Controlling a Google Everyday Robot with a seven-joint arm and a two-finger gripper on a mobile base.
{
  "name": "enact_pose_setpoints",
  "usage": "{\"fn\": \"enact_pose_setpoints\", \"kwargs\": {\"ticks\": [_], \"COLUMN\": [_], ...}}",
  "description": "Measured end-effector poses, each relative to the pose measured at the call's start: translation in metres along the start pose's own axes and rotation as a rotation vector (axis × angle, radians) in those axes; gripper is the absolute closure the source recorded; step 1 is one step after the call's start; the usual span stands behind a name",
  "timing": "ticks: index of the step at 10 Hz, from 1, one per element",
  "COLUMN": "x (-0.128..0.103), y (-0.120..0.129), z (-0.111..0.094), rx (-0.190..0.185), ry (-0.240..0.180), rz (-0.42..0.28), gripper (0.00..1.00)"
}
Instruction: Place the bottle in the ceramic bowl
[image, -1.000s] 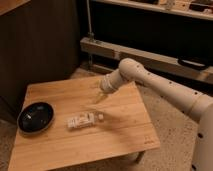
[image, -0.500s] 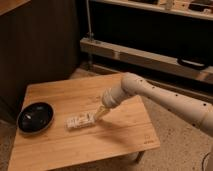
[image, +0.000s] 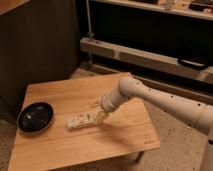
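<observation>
- The pale two-finger gripper (image: 95, 116) is low over the middle of the worktop, tilted down and toward the left edge, with its tip at the right end of the bottle.
- The gripper is partly spread and does not grip the bottle.
- The white robot arm with small dark dots (image: 155, 99) reaches in from beyond the right edge and crosses above the right half of the worktop. It ends in a rounded wrist just above the gripper.
- The small clear plastic bottle with a pale whitish label (image: 78, 121) lies on its side on the worktop, a little left of the middle. Its length runs roughly between the left and right edges.
- The bottle is outside the bowl, apart from it, on the bowl's right.
- The round, shallow, glossy black ceramic bowl (image: 35, 117) sits upright close to the left edge, about midway between the near and far corners. Its inside shows a dark bluish sheen.
- The light wooden worktop (image: 122, 137) has visible plank grain.
- A speckled floor (image: 172, 150) shows past the near right corner.
- A dark wall panel (image: 42, 45) rises behind the far left corner.
- A long grey metal rail (image: 140, 57) runs behind the far edge.
</observation>
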Motion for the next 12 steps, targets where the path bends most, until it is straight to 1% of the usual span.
{"fn": "enact_pose_setpoints", "kwargs": {"ticks": [2, 3, 5, 6, 7, 9, 10, 12], "x": [0.001, -0.001, -0.001, 0.001, 0.005, 0.014, 0.024, 0.026], "y": [0.004, 0.003, -0.002, -0.006, -0.012, -0.023, -0.034, -0.042], "z": [0.005, 0.012, 0.02, 0.021, 0.025, 0.039, 0.055, 0.072], "rx": [0.012, 0.019, 0.033, 0.042, 0.052, 0.052, 0.049, 0.036], "ry": [0.035, 0.053, 0.07, 0.072, 0.066, 0.053, 0.039, 0.023], "rz": [0.011, 0.009, 0.009, 0.014, 0.025, 0.036, 0.039, 0.033], "gripper": [0.35, 0.35, 0.35, 0.35, 0.35, 0.35, 0.35, 0.35]}}
